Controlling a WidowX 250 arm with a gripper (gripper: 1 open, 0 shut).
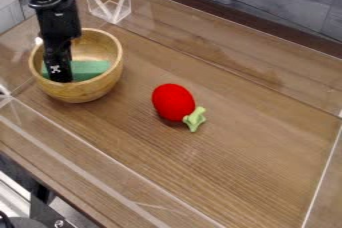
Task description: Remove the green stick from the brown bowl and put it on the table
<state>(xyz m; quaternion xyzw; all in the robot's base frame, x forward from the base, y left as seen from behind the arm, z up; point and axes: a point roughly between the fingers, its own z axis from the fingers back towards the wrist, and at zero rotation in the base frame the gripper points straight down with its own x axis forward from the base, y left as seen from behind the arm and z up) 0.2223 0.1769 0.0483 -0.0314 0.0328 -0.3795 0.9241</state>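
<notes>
The brown bowl (pixel 80 94) stands at the left of the wooden table. Inside it lies the green stick (pixel 91 69), flat against the bowl's bottom. My black gripper (pixel 56 72) points straight down into the left half of the bowl. Its jaws are shut near the stick's left end, which shows to the left of them. The rest of the stick shows to the right of the fingers.
A red toy fruit with a green leaf (pixel 173 102) lies near the middle of the table. Clear plastic walls (pixel 321 187) ring the tabletop, and a clear stand (pixel 110 7) sits behind the bowl.
</notes>
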